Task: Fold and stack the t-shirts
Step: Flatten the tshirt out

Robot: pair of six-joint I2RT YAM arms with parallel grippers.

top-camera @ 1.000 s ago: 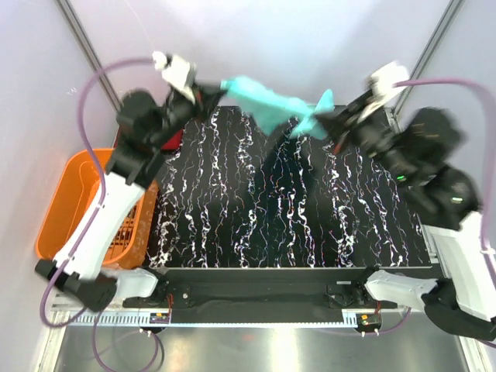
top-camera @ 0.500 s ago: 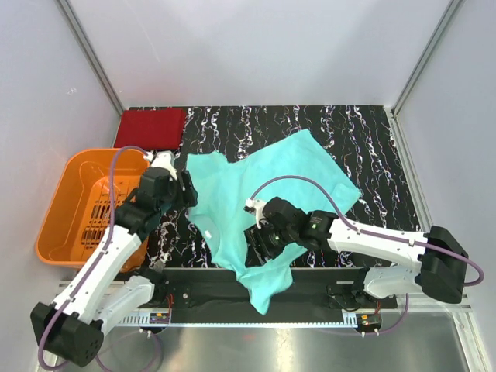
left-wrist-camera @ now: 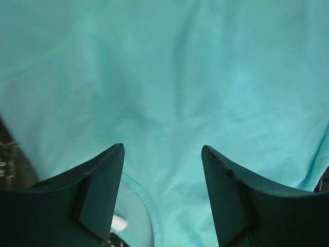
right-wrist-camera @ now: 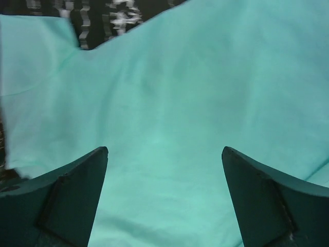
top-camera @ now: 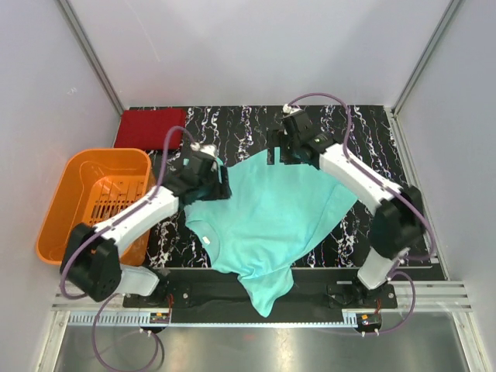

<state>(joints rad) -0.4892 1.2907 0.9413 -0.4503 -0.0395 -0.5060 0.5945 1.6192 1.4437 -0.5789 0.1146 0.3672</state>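
Moved: both arms now reach farther back, over the teal shirt, which lies flatter than half a second ago.
Left gripper: fingers apart over the cloth.
Right gripper: fingers wide apart over the cloth.
Shirt position: spread mid-table, one part draped over the near edge.
Collar tag: white, too blurred to read.
Dark red shirt: folded, far-left corner.

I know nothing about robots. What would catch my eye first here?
A light teal t-shirt lies spread across the middle of the black marbled table, its lower end drooping over the near edge. Both arms reach over it, left gripper and right gripper open above the cloth. A folded dark red t-shirt sits at the far left corner, just beyond an orange basket.
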